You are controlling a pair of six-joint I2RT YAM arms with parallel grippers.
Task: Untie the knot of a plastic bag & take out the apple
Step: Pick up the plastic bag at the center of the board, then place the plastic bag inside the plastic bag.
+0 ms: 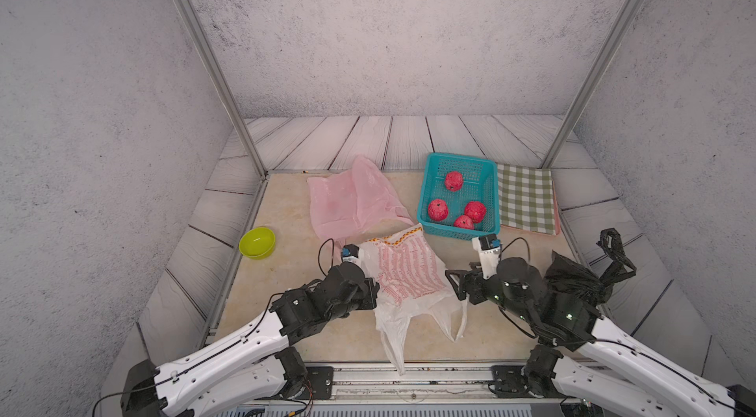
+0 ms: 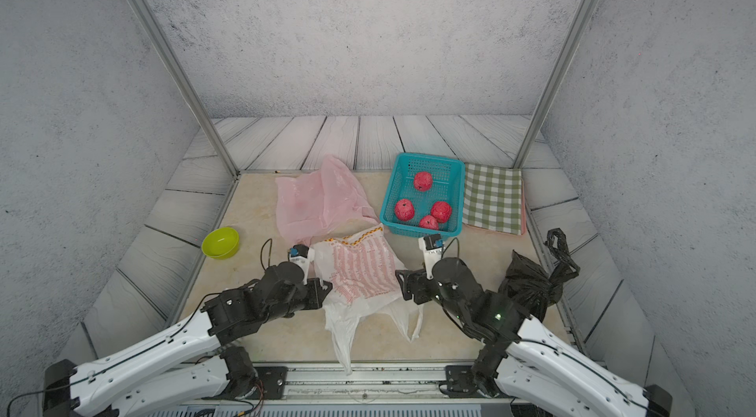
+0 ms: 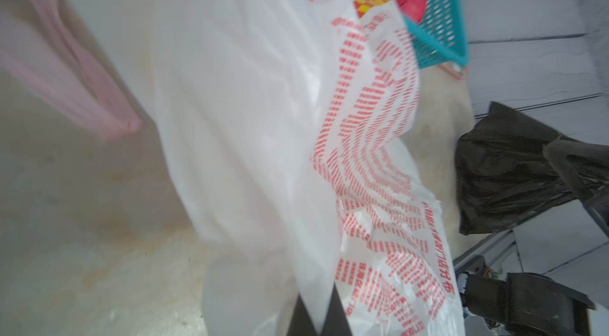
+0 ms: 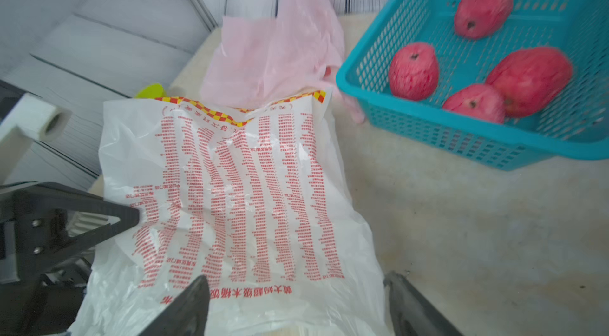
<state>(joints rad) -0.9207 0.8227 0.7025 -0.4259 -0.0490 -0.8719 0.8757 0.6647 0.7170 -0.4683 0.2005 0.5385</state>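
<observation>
Four apples [image 1: 438, 209] lay in the basket [image 1: 424, 190], the white bag [image 1: 409, 267] unknotted with left fingers [image 3: 301, 324] pinching its edge, right fingers [image 4: 184, 311] spread, and the black bag [image 1: 572, 280] still knotted.

Grey walls [image 1: 388, 26]; beige table [image 1: 286, 271]
Walls speckled, on three sides; two metal posts [image 1: 204, 55] slant upward; pale plank floor [image 1: 368, 141] surrounds table; light soft, even.

A white printed bag [image 2: 360, 271] was held up, the left gripper [image 2: 326, 287] apparently pinched on its edge, the right gripper [image 2: 403, 286] spread wide at its other side. Four apples [image 2: 423, 181] sat in the blue basket [image 2: 429, 158] behind it.
</observation>
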